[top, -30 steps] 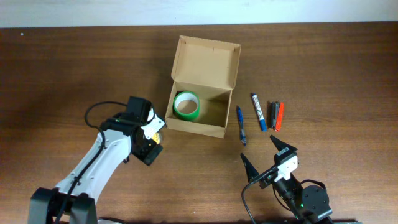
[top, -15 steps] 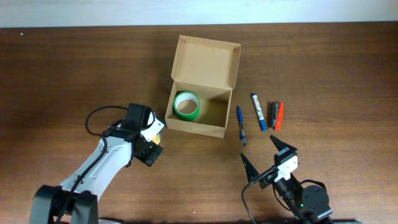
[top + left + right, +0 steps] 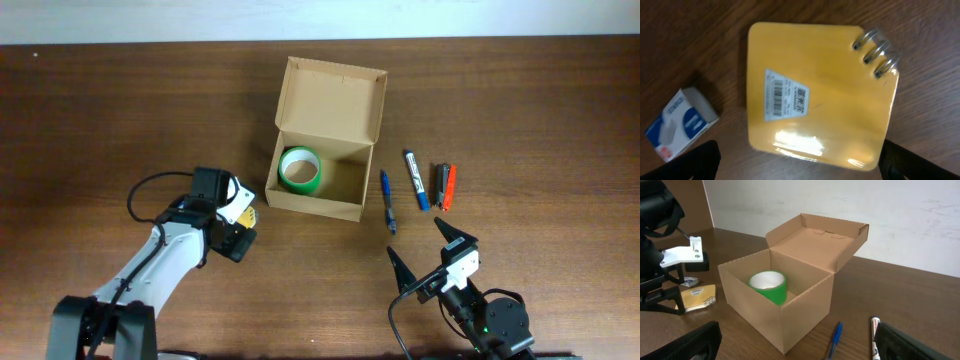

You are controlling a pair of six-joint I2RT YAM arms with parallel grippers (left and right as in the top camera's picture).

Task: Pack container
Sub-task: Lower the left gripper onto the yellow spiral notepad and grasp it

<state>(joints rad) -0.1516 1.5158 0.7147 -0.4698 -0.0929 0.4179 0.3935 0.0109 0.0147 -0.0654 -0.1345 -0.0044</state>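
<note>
The open container (image 3: 322, 165), tape (image 3: 300, 169) inside, is flanked by pens (image 3: 415, 180) on its right and by a notepad (image 3: 820, 95) and small box (image 3: 682, 122) under the left gripper (image 3: 234, 230), whose jaws, like the right gripper's (image 3: 416, 238), are spread wide and empty.

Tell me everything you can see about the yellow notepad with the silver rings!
The yellow square notepad lies flat on the brown wooden table, cover up. The cover looks shiny and smooth, with rounded corners. It has a white barcode sticker on it and three silver wire rings at one corner. A small white and blue box lies beside it, not touching. The left gripper hangs open over it; whether its fingers touch the pad cannot be told.
</note>
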